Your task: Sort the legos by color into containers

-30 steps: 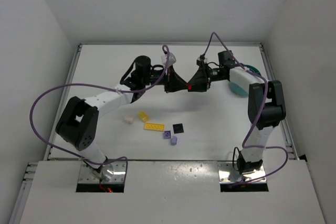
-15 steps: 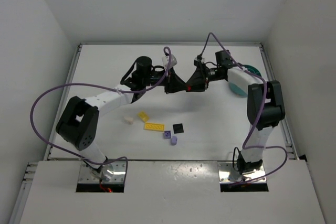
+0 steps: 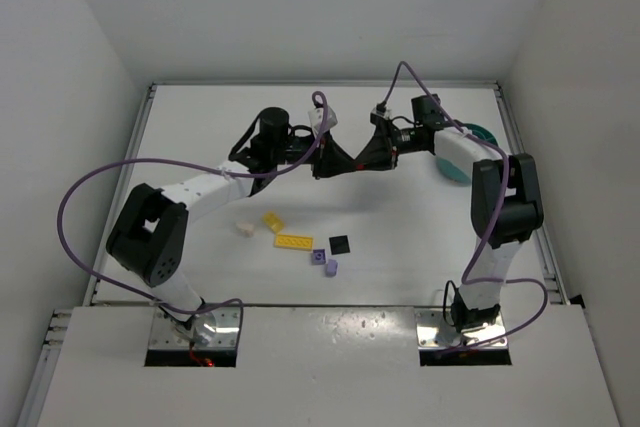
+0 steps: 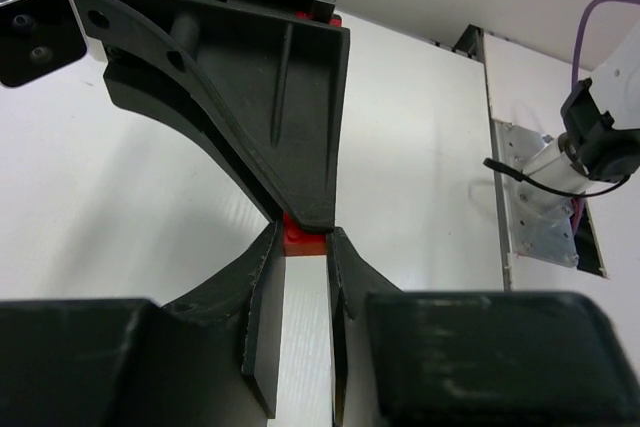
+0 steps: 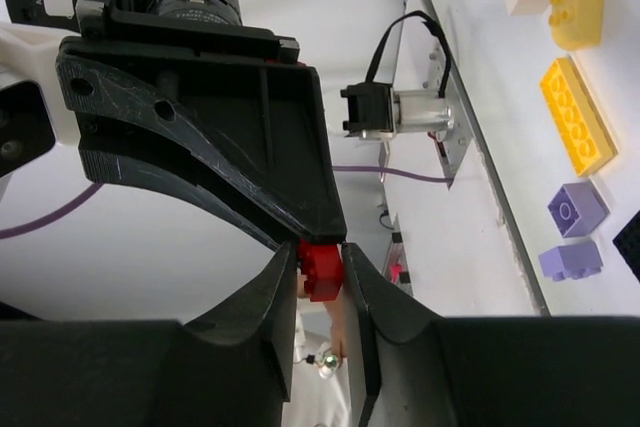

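Observation:
My left gripper [image 3: 345, 163] and right gripper [image 3: 366, 161] meet tip to tip above the middle of the table, with a small red lego [image 3: 357, 164] between them. In the left wrist view the left gripper [image 4: 303, 247] is shut on the red lego [image 4: 303, 236], and a right finger presses on it from above. In the right wrist view the right gripper [image 5: 322, 277] is also shut on the red lego [image 5: 322, 265]. The teal bowl [image 3: 483, 134] sits at the far right, mostly hidden behind the right arm.
Loose legos lie on the table nearer me: a cream brick [image 3: 243, 230], a yellow brick [image 3: 272, 220], a yellow plate [image 3: 293, 242], two lavender bricks [image 3: 318, 257] [image 3: 331, 268] and a black plate [image 3: 340, 244]. White walls enclose the table.
Both grippers, joined at the red lego, have barely moved. The right gripper has closed on the red lego.

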Tool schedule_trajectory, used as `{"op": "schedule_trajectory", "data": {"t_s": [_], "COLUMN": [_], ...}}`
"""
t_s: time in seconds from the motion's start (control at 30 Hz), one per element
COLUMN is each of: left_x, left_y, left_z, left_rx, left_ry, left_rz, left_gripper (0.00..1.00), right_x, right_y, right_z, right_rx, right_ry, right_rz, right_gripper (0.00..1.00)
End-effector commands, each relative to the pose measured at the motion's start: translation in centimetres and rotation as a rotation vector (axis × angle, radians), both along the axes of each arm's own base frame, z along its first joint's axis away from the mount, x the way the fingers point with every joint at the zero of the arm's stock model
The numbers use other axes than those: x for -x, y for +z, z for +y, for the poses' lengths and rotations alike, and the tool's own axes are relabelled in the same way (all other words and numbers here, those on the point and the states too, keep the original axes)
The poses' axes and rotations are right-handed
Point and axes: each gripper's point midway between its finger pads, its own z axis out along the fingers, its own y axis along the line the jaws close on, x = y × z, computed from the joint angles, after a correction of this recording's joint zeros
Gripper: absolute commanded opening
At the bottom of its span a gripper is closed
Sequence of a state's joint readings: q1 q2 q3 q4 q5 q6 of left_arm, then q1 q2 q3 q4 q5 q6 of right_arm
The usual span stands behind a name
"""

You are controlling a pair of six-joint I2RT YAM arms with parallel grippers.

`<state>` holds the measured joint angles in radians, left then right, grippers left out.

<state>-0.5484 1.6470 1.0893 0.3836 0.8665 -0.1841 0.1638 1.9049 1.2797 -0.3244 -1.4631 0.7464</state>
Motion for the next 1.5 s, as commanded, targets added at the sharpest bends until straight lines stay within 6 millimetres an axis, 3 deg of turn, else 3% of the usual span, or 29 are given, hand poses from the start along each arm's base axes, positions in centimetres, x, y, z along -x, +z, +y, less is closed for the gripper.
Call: {"op": "schedule_trajectory", "data": {"t_s": [0.0, 0.1, 0.13, 0.43, 0.5, 0.67, 0.77, 0.8, 0.87, 0.9, 0.93, 1.0, 1.13, 1.27, 1.3, 1.47], "left_x": [-1.1, -1.3, -1.2, -0.5, -0.4, 0.0, -0.4, -0.5, -0.8, -0.5, -0.4, -0.6, -1.2, -2.2, -2.4, -4.0], "left_y": [1.1, 0.4, 0.1, 0.0, 0.0, -0.3, -0.1, 0.2, 0.6, 0.7, 0.8, 1.1, 1.3, 1.6, 1.1, 0.3], "left_z": [0.1, 0.3, 0.3, 1.0, 1.2, 2.5, 3.7, 4.2, 4.8, 5.0, 5.5, 6.0, 6.8, 8.5, 9.0, 11.4], "left_rx": [0.004, -0.024, -0.032, -0.081, -0.094, -0.156, -0.182, -0.184, -0.189, -0.195, -0.193, -0.196, -0.220, -0.275, -0.308, -0.372], "left_ry": [0.049, 0.063, 0.063, 0.052, 0.047, 0.064, 0.096, 0.105, 0.132, 0.131, 0.140, 0.159, 0.207, 0.270, 0.301, 0.418], "left_rz": [-0.082, -0.072, -0.061, -0.080, -0.093, -0.094, -0.089, -0.100, -0.106, -0.097, -0.099, -0.101, -0.091, -0.098, -0.076, -0.052], "left_gripper": [0.00, 0.07, 0.14, 0.43, 0.54, 0.55, 0.55, 0.55, 0.56, 0.56, 0.56, 0.56, 0.56, 0.59, 0.60, 0.61], "right_x": [2.4, 2.5, 2.5, 2.0, 1.6, 0.1, -1.6, -2.3, -3.9, -6.0, -6.1, -6.2, -6.9, -6.9, -6.9, -6.8], "right_y": [3.8, 4.2, 4.2, 3.6, 3.2, 2.4, 1.9, 1.9, -0.5, 0.4, -2.2, -2.8, -4.8, -5.8, -6.2, -5.8], "right_z": [0.5, 0.5, 0.5, -0.1, 0.0, -0.5, -1.9, -2.8, -4.0, -5.1, -6.9, -7.7, -11.8, -15.9, -17.7, -22.9], "right_rx": [-0.132, -0.133, -0.133, -0.135, -0.122, -0.062, -0.024, 0.000, 0.150, 0.280, 0.538, 0.607, 0.840, 1.093, 1.199, 1.482], "right_ry": [0.127, 0.129, 0.129, 0.113, 0.100, 0.007, -0.075, -0.114, -0.192, -0.219, -0.185, -0.178, -0.227, -0.249, -0.259, -0.355], "right_rz": [-0.064, -0.074, -0.075, -0.125, -0.157, -0.185, -0.201, -0.166, -0.281, -0.399, -0.445, -0.461, -0.482, -0.549, -0.554, -0.659], "right_gripper": [0.10, 0.02, 0.00, 0.00, 0.00, 0.00, 0.00, 0.00, 0.00, 0.00, 0.00, 0.00, 0.00, 0.00, 0.00, 0.00]}}
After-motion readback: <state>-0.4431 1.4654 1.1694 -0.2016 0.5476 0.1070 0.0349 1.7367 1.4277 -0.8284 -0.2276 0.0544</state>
